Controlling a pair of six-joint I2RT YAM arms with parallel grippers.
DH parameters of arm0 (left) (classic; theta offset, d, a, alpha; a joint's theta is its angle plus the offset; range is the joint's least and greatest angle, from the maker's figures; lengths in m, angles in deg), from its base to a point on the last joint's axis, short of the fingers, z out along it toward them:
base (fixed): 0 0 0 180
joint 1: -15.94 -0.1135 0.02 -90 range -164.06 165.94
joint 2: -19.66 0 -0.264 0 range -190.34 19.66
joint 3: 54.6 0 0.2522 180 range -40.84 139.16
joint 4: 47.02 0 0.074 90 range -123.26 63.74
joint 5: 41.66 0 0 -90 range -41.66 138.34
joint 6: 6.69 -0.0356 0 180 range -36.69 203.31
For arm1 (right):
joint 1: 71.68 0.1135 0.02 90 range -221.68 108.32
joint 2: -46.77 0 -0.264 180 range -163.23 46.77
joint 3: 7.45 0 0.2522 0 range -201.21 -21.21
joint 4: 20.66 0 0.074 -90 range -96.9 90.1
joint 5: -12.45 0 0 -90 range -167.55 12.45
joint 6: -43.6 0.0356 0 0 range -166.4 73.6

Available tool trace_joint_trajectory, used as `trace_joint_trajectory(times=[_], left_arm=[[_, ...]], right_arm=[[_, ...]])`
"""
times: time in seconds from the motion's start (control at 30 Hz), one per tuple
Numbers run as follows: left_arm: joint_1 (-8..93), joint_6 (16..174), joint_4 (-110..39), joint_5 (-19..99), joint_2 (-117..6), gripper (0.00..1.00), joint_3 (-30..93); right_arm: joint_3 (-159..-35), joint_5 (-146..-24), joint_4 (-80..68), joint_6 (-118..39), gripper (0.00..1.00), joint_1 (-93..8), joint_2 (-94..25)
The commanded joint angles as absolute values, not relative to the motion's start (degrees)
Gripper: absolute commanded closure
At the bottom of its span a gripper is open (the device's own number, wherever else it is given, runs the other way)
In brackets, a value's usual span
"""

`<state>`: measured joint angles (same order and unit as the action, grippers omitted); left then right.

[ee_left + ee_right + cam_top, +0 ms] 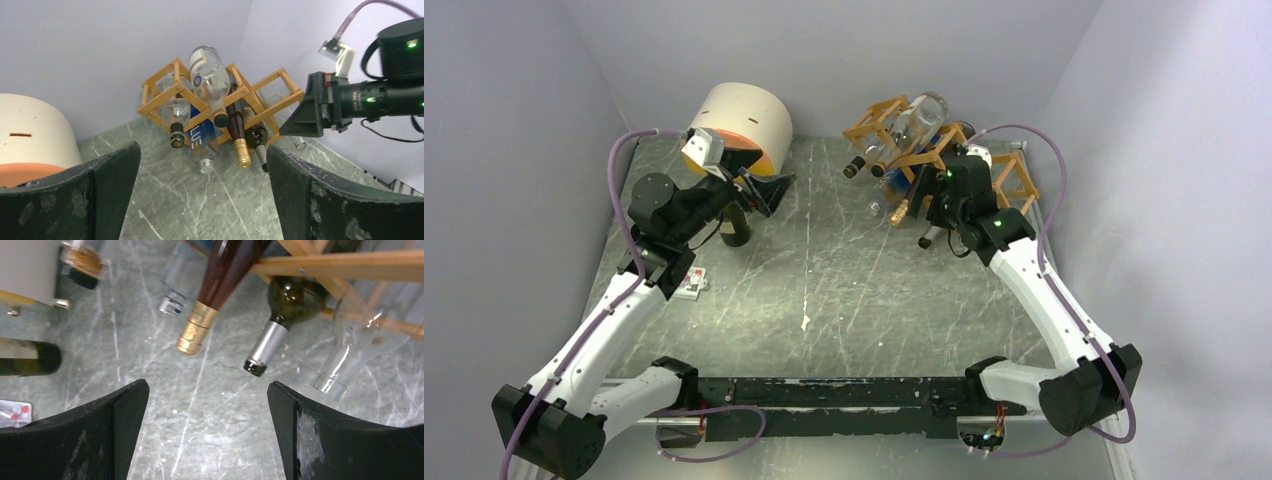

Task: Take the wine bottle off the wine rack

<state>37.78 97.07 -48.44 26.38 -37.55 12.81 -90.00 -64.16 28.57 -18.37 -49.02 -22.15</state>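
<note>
The orange-tan wooden wine rack (pixel 886 118) stands at the back right and holds several bottles lying neck-down toward the table. In the left wrist view the rack (pixel 162 92) carries a clear bottle (pixel 210 75), a blue bottle (pixel 200 142), a dark red bottle with gold foil (pixel 239 137) and a green bottle with a silver neck (pixel 258 140). My right gripper (pixel 921 205) is open and empty just in front of these necks; its view shows the gold-foil neck (pixel 196 332) and silver neck (pixel 267 342) ahead of the fingers. My left gripper (pixel 767 195) is open and empty, far left of the rack.
A cream and orange cylinder (pixel 742 122) stands at the back left. A dark bottle (pixel 736 225) stands upright on the table under my left arm. A small white and red item (pixel 692 283) lies near the left edge. Grey walls close in the table.
</note>
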Motion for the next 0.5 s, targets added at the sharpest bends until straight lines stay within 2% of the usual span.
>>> trace_joint_trajectory(times=[0.0, 0.3, 0.47], left_arm=[[39.19, 97.77, -51.10, 24.25, -37.66, 0.01, 14.09], [41.64, 97.59, -50.91, 23.83, -39.74, 0.01, 14.15], [41.64, 98.33, -51.58, 22.99, -39.86, 0.01, 13.99]], right_arm=[[-86.32, -69.92, 25.30, -18.40, 0.07, -52.33, -22.20], [-90.25, -80.72, 13.45, -13.57, 0.05, -53.22, -28.29], [-94.04, -79.18, 9.15, -6.25, 0.03, -53.27, -33.75]])
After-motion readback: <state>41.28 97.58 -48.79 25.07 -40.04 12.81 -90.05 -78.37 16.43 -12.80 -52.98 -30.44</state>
